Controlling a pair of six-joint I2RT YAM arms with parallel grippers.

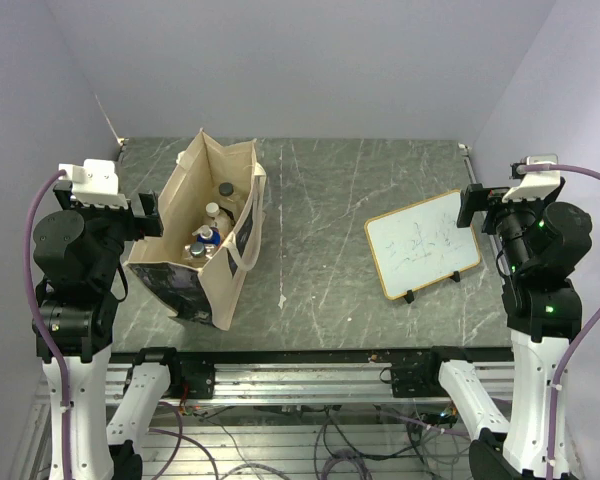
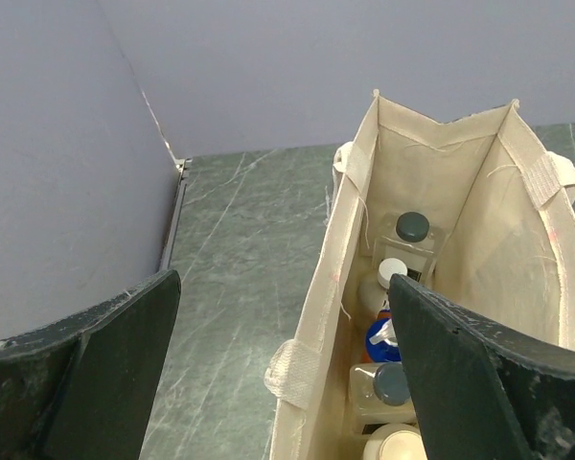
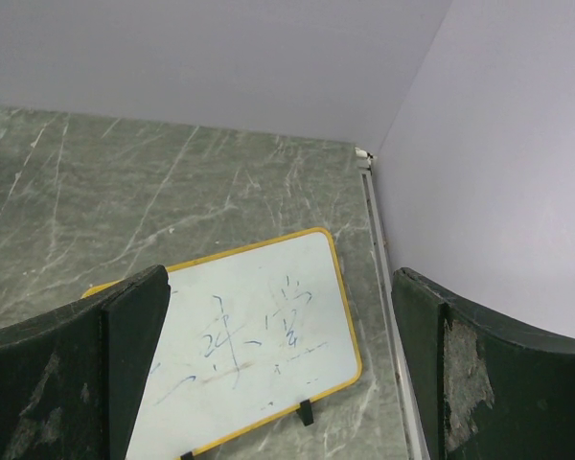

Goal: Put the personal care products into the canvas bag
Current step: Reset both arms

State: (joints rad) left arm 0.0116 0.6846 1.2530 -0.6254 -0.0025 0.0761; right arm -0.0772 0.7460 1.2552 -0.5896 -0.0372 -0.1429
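Note:
The canvas bag (image 1: 180,190) stands upright and open on the left of the table, a dark print on its near side. Several personal care products stand in a row inside it: a clear bottle with a dark cap (image 2: 412,227) at the far end, then a white-capped bottle (image 2: 392,270), a blue one (image 2: 381,337), a second clear dark-capped bottle (image 2: 391,383) and a cream lid (image 2: 395,446). My left gripper (image 1: 148,215) hangs open and empty beside the bag's left rim (image 2: 345,249). Far to the right, my right gripper (image 1: 470,205) is open and empty above the table edge.
A whiteboard (image 1: 423,243) with a yellow-wood frame and blue scribbles rests on small black feet at the right, just left of the right gripper (image 3: 280,278). Grey walls close in the back and both sides. A metal rail runs along the near edge.

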